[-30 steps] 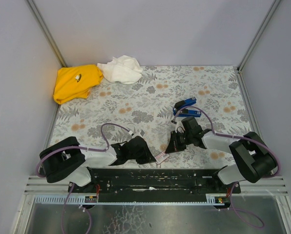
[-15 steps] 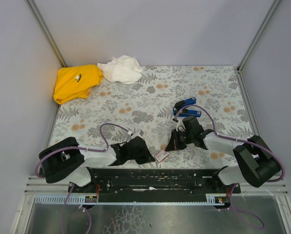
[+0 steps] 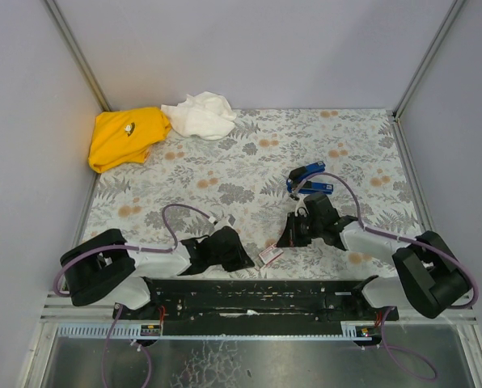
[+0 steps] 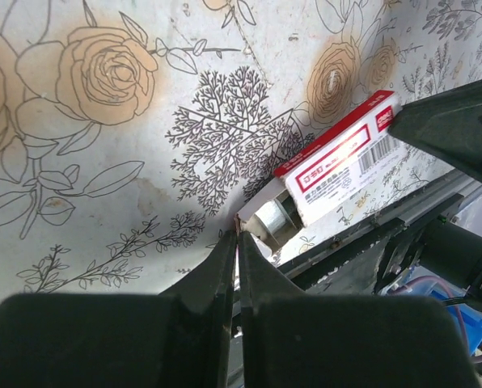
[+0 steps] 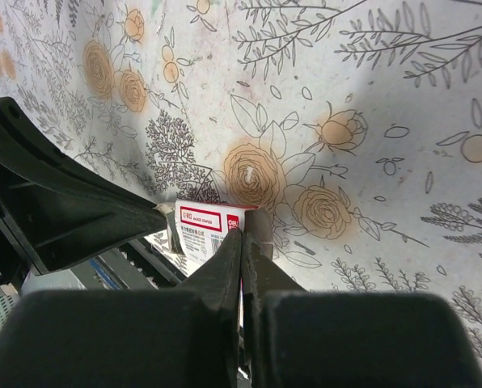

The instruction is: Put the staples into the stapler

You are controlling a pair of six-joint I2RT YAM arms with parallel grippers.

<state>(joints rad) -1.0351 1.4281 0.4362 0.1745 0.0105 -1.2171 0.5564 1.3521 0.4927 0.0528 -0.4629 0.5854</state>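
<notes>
The right tool, closed on nothing, has eased slightly forward. The staple box has shifted slightly farther with it, near the left tool, closed on the box's edge. The stapler lies open beyond; loading hasn't begun.

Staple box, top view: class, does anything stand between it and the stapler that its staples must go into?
Yes: the right gripper, fingers shut, lies directly between the staple box and the stapler. Nothing else visible lies between them.
</notes>
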